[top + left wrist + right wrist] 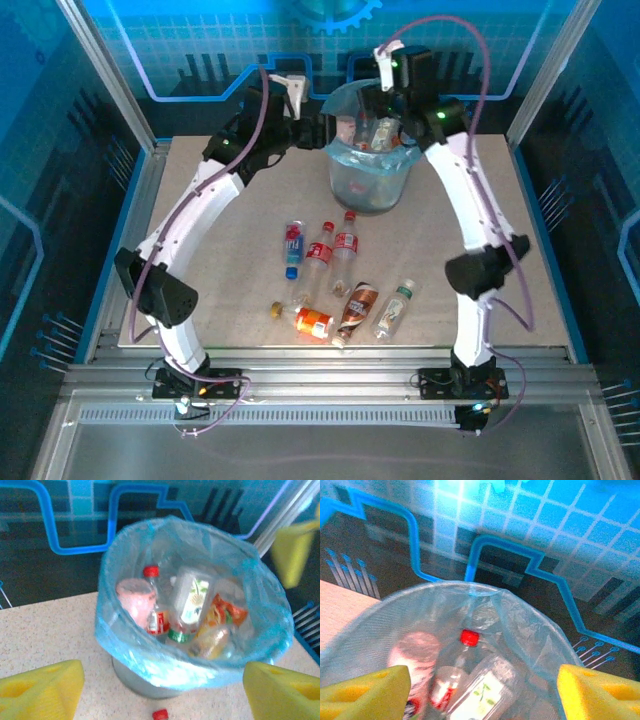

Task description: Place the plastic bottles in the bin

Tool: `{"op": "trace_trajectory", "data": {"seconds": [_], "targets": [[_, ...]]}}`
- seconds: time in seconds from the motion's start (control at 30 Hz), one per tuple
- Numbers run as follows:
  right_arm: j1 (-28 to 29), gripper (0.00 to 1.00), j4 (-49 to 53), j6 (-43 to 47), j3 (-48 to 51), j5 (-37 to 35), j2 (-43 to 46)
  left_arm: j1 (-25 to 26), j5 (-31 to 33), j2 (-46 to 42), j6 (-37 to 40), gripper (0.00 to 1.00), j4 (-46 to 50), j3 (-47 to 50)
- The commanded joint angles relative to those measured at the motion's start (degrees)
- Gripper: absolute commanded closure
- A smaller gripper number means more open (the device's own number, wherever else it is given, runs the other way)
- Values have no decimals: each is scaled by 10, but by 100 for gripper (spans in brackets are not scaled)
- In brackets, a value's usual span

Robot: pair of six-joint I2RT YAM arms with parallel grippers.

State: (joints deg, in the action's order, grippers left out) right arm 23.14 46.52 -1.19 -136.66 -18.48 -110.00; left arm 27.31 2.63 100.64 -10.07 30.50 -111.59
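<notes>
My right pincer hangs spread wide over the mouth of the bin, its yellow pads parted and nothing between them. My left pincer is released too, its pads wide apart and empty. It stands just beside the bin on the left and looks down into the blue liner.

The bin stands at the far middle of the table, between my two wrists. Inside it I count at least four plastic bottles heaped against each other: a pink-labelled bottle, a red-capped bottle, a green-labelled bottle and an orange-labelled bottle. Whether more lie under them I cannot tell.

Six bottles lie out on the table, nearer my bases than the bin:
- a blue-labelled bottle
- two red-labelled bottles beside it
- an orange bottle
- a brown-labelled bottle
- a green-capped bottle

I judge the job near its midpoint. One batch is in, both pincers are free, and the whole near cluster has yet to be picked up and dropped in.
</notes>
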Motion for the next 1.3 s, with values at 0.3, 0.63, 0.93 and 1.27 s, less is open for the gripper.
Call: {"op": "trace_trajectory", "data": {"seconds": [0.3, 0.63, 0.93, 1.27], "targets": [[48, 24, -43, -197, 492, 45, 370, 170, 30, -218, 69, 15, -92, 294], [68, 26, -23, -340, 776, 84, 546, 279, 81, -328, 76, 16, -110, 481], [71, 17, 30, -386, 892, 100, 542, 344, 71, -319, 88, 14, -116, 551], [57, 23, -67, -437, 994, 138, 522, 359, 47, -262, 95, 13, -98, 560]]}}
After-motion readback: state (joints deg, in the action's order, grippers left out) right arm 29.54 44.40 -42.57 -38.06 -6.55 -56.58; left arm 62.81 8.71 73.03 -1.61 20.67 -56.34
